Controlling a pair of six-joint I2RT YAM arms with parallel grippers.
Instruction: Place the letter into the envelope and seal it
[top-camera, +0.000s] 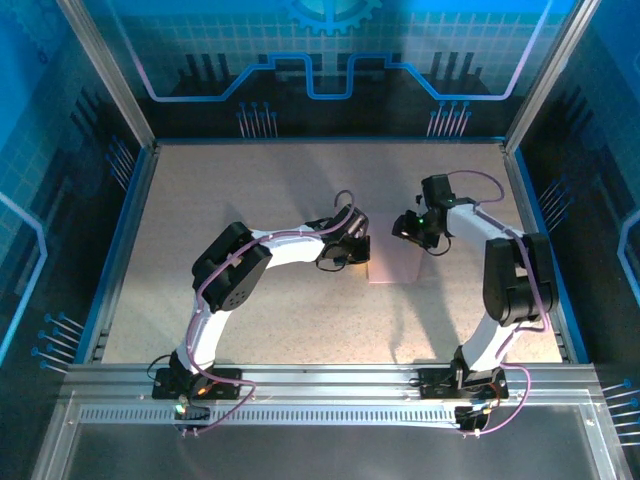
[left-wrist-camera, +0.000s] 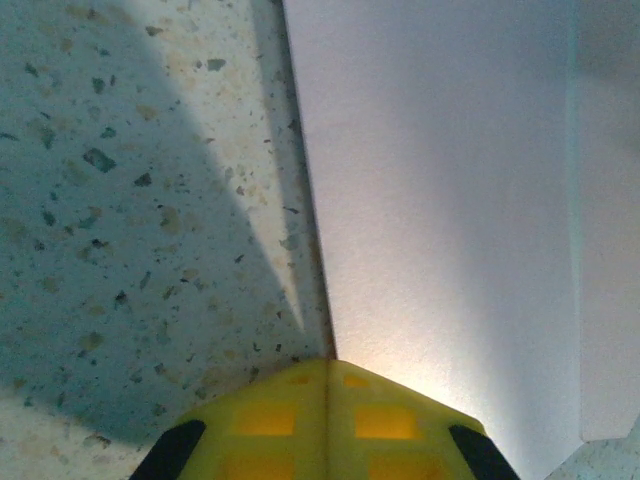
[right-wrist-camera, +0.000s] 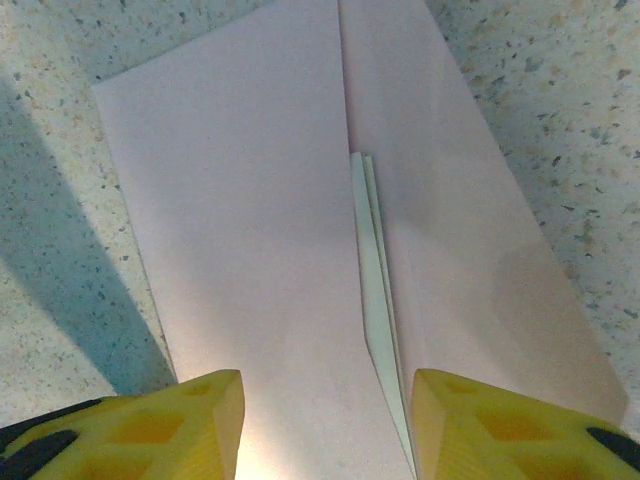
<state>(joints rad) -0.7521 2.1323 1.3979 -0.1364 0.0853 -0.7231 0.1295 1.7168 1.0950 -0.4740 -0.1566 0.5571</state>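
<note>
At the near side of the speckled table (left-wrist-camera: 120, 200), two arms reach in toward one sheet of pink paper. The left gripper (left-wrist-camera: 327, 405) has its yellow fingers pressed together with nothing between them. It sits at the long edge of the envelope (right-wrist-camera: 230, 200), tips down where paper meets tabletop. That placing looks meant to pin the envelope so it cannot slide, though whether the tips actually touch cannot be told. Opposite, the right gripper (right-wrist-camera: 325, 425) hovers low over the envelope, jaws parted and empty, straddling the crease rather than gripping anything. Just beyond its fingers, a thin pale sliver of the letter (right-wrist-camera: 373, 290) shows along that crease. It is tucked between the broad panel and the narrower one that is probably the flap (right-wrist-camera: 460, 200). The rest of the letter is hidden, apparently inside. The envelope lies flat near the table's middle, between the two grippers. With the letter all but in, the open jaws seem placed to push the last edge home or fold the flap. The seal looks not yet made.
</note>
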